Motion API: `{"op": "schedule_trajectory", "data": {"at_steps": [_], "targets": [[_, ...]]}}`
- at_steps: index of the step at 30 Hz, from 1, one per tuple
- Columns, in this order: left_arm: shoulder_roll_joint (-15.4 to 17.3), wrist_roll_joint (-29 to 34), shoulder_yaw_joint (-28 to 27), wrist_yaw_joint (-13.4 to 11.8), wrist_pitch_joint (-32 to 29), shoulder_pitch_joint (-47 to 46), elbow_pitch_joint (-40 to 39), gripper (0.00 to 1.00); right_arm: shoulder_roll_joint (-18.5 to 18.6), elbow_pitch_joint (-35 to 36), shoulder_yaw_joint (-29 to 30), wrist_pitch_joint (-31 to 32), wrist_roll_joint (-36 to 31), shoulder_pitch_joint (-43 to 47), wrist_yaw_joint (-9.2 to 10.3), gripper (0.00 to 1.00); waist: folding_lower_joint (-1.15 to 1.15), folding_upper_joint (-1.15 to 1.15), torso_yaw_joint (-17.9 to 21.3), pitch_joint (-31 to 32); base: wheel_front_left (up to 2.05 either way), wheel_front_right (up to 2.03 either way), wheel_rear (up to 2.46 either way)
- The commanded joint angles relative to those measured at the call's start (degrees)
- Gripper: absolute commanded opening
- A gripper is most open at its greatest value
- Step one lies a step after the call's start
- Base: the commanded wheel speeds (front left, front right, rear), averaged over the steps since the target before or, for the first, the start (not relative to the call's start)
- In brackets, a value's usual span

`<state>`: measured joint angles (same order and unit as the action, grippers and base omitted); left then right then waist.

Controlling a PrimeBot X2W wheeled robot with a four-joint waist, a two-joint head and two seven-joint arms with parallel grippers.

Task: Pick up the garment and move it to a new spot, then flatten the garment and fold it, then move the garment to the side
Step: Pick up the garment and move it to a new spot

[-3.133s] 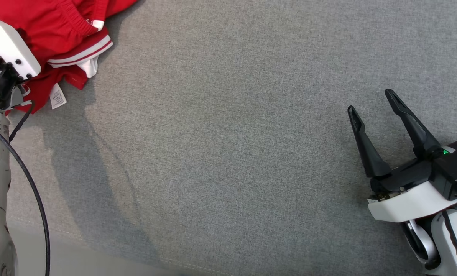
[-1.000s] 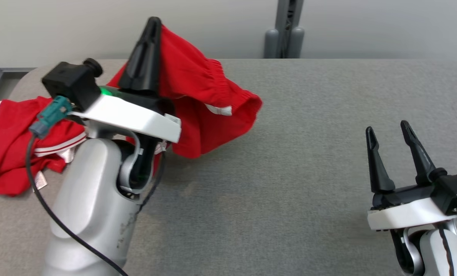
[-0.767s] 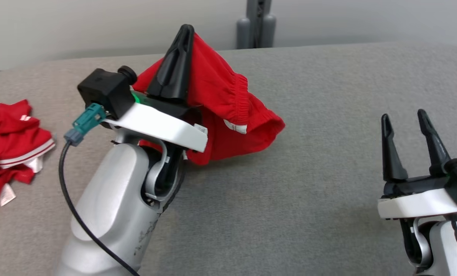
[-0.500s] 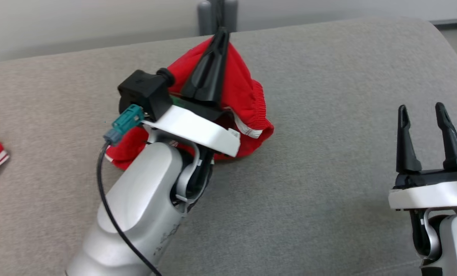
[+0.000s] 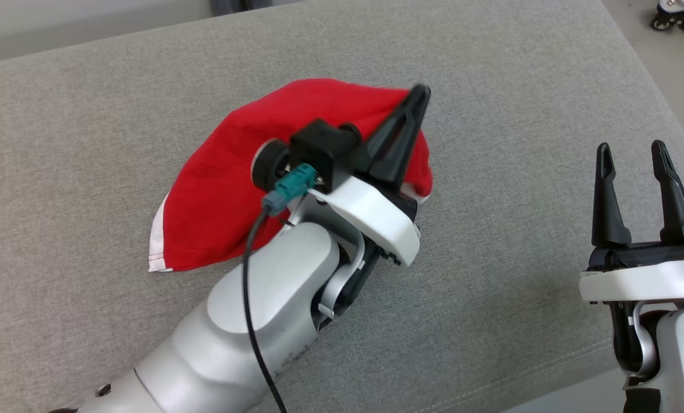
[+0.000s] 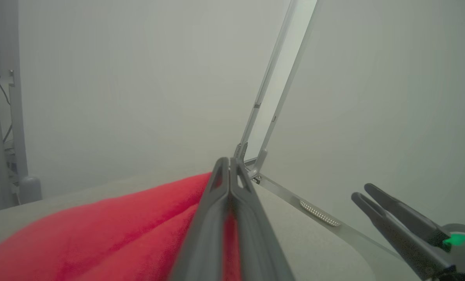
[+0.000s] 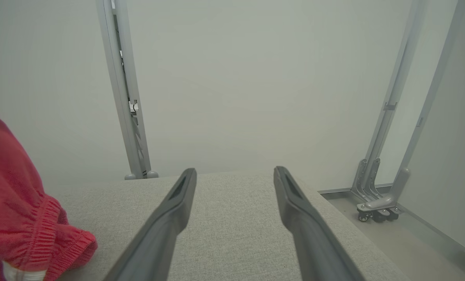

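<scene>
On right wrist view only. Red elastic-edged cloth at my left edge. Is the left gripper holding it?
Observer: Yes. Head view shows the left gripper shut on the red fabric garment, fingers pressed together.
Operator: Hanging free or down?
Observer: One end is raised at the fingers; its white-trimmed corner looks to rest on the grey fabric surface, toward the robot's left.
Operator: Where in the jaws?
Observer: Left wrist view shows red cloth between the fingers low down, spreading to their left.
</scene>
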<state>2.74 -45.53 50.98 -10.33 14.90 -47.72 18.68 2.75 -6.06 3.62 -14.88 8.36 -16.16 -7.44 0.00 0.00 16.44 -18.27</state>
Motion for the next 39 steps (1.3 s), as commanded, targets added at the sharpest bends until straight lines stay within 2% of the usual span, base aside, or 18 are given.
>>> {"op": "schedule_trajectory", "data": {"at_steps": [1,4,5,6,7,8,13,17,25,29,33,39], "targets": [[0.29,-0.99,2.28,-0.17,0.31,-1.09,2.08,0.0,0.16,-0.07,-0.14,-0.35,0.53,-0.66,-0.09,1.0,0.0,0.0,0.57,-0.55,0.0,0.0,0.0],[0.28,-2.36,5.2,0.5,0.19,-0.99,4.5,0.0,0.17,-0.25,-0.44,-0.36,0.76,-0.74,-0.09,1.0,0.0,0.0,0.71,-0.68,0.0,0.0,0.0],[0.29,-3.14,6.71,0.8,-0.36,-0.93,5.73,0.03,0.17,-0.35,-0.58,-0.35,0.73,-0.77,-0.09,1.0,0.0,0.0,0.7,-0.73,0.0,0.0,0.0],[0.31,-3.8,7.94,1.06,-0.56,-1.0,6.78,0.44,0.16,-0.44,-0.63,-0.35,0.79,-0.82,-0.09,1.0,0.0,0.0,0.6,-0.74,0.0,0.0,0.0],[0.31,-4.36,8.93,1.18,-0.54,-1.27,7.63,0.94,0.16,-0.53,-0.68,-0.35,0.82,-0.82,-0.09,1.0,0.0,0.0,0.4,-0.67,0.0,0.0,0.0],[0.3,-5.14,9.8,1.22,-0.46,-1.37,8.44,1.0,0.17,-0.61,-0.68,-0.35,0.79,-0.76,-0.09,1.0,0.0,0.0,0.13,-0.54,0.0,0.0,0.0],[0.28,-7.31,10.17,0.74,0.19,-1.72,9.41,1.0,0.19,-0.57,-0.28,-0.35,0.01,-0.12,-0.09,1.0,0.0,0.0,-2.27,0.88,0.0,0.0,0.0],[0.26,-4.74,4.56,-0.59,0.34,0.31,6.74,1.0,0.2,-0.14,0.37,-0.35,-0.69,0.71,-0.08,1.0,0.0,0.0,-5.3,2.68,0.0,0.0,0.0],[2.3,9.07,-11.63,-2.4,0.34,10.35,-2.22,1.0,0.21,0.56,-0.74,-0.35,-1.81,2.85,-0.09,1.0,0.0,0.0,-11.18,6.78,0.0,0.0,0.0],[3.52,15.08,-19.03,-2.29,0.27,17.5,-6.72,1.0,0.22,0.77,-2.0,-0.35,-2.2,3.95,-0.09,1.0,0.0,0.0,-13.25,8.18,0.0,0.0,0.0],[3.57,20.24,-24.25,-1.15,0.28,24.02,-9.11,1.0,0.23,0.63,-2.87,-0.35,-2.28,5.29,-0.08,1.0,0.0,0.0,-14.84,9.41,0.0,0.0,0.0],[1.97,27.89,-31.82,-1.06,0.28,33.5,-13.65,1.0,0.24,1.08,-4.71,-0.35,-2.13,6.97,-0.09,1.0,0.0,0.0,-15.57,10.21,0.0,0.0,0.0]]}}
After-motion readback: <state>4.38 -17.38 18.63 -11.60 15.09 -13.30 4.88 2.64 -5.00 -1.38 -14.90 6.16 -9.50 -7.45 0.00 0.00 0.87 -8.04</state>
